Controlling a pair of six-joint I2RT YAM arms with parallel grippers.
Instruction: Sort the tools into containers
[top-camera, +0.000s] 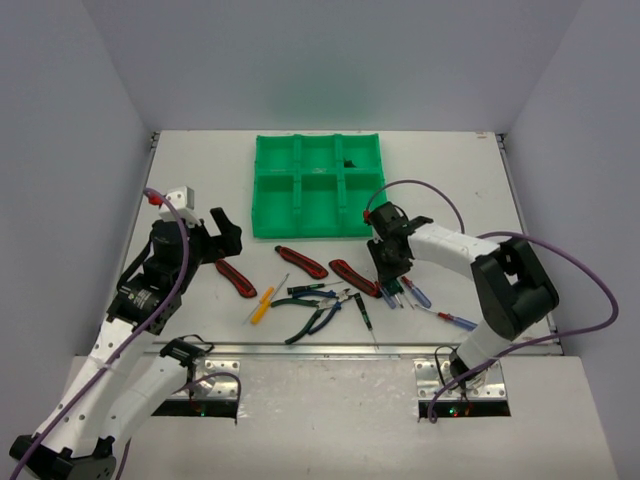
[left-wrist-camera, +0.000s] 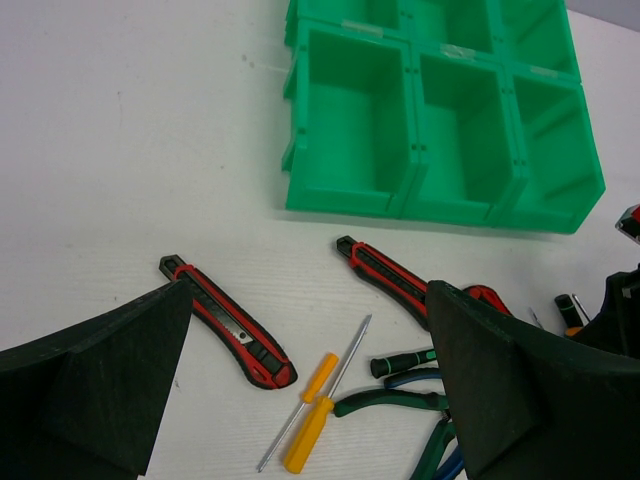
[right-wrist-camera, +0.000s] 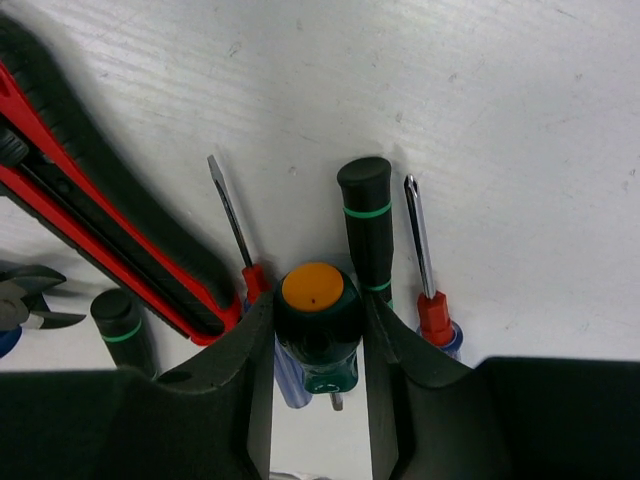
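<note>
The green six-compartment tray (top-camera: 318, 185) sits at the back centre and shows in the left wrist view (left-wrist-camera: 440, 110). My right gripper (top-camera: 388, 265) is low over the tool pile, shut on a dark green screwdriver with an orange cap (right-wrist-camera: 318, 300), held between the fingers (right-wrist-camera: 235, 370). Beside it lie a red-black utility knife (right-wrist-camera: 110, 230), a green-black precision screwdriver (right-wrist-camera: 367, 220) and a red-collared one (right-wrist-camera: 432, 305). My left gripper (top-camera: 225, 240) hangs open and empty (left-wrist-camera: 310, 390) above two side-by-side yellow screwdrivers (left-wrist-camera: 315, 415) and a knife (left-wrist-camera: 225, 320).
Three utility knives (top-camera: 236, 278) (top-camera: 301, 262) (top-camera: 354, 277), pliers (top-camera: 315, 318) and a blue-red screwdriver (top-camera: 455, 320) lie in front of the tray. A small dark item (top-camera: 349, 162) sits in the tray's back right compartment. Grey walls enclose the table.
</note>
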